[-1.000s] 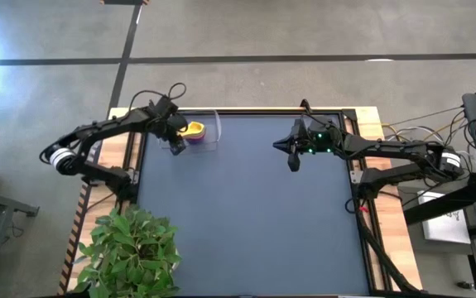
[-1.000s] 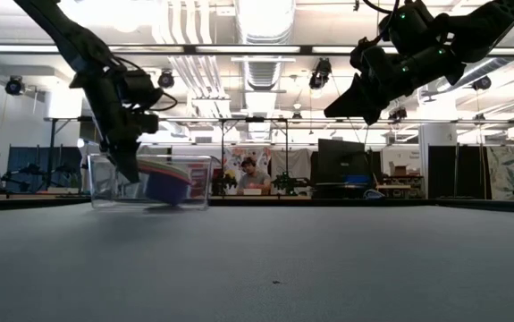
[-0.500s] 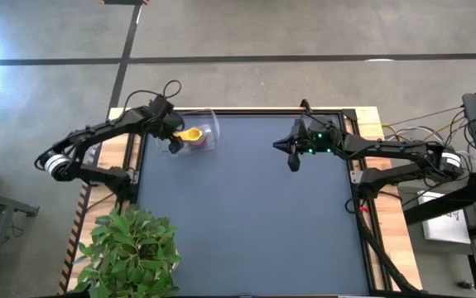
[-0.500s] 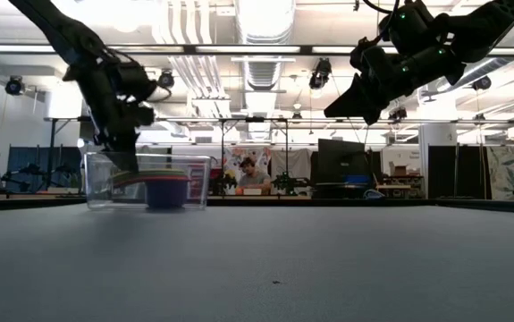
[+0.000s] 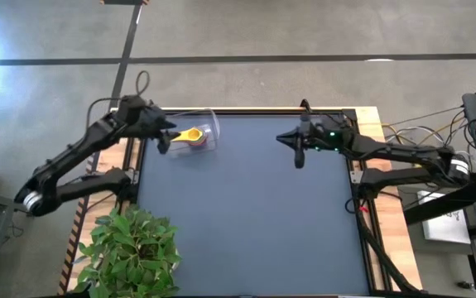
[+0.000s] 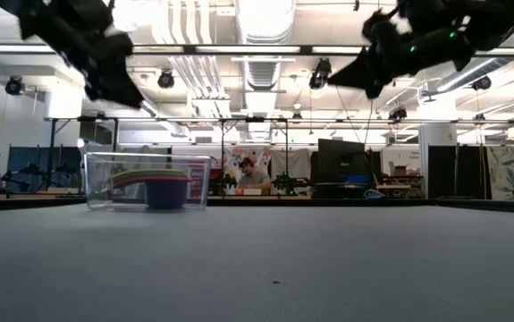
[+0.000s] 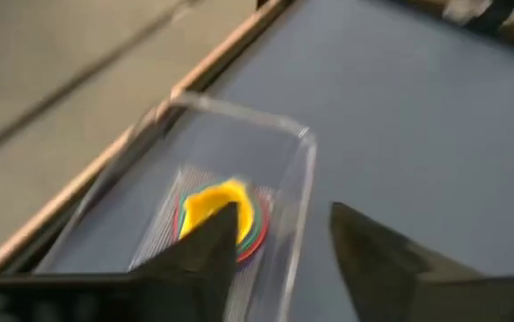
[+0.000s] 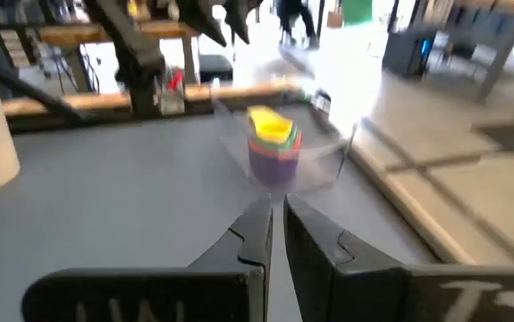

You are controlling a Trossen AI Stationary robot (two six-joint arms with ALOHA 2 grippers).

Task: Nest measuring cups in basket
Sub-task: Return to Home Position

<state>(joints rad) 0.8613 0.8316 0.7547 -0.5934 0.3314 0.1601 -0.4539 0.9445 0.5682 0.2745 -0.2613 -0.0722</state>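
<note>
Sitting inside the clear basket: the measuring cups, stacked one inside the other, with the yellow one on top. Showing under it in the low view: green, red and purple rims. Not showing clearly enough to count all seven.

Hanging just beside the basket and higher than its rim: the left gripper. Holding its two fingers wide apart, with nothing between them. Not touching the basket or the cups. Looking down past those fingers at the stack, a little ahead and below.

Hanging high over the dark table, well apart from the basket: the right gripper. Pointing toward the stack, far ahead of it. Keeping its two fingers pressed close together, with only a thin crack between them and nothing held.

Judging the step in hand: going home. Seeming done with the job, since the cups are nested and lying in the basket, and neither gripper is holding a thing.

Guessing the next move: drawing each arm up and away to its rest place. Needing care with the left one, which is hanging so close to the rim. Catching the rim with an open finger could tip or slide the light basket. Needing no such care on the right side, with nothing near it.
</note>
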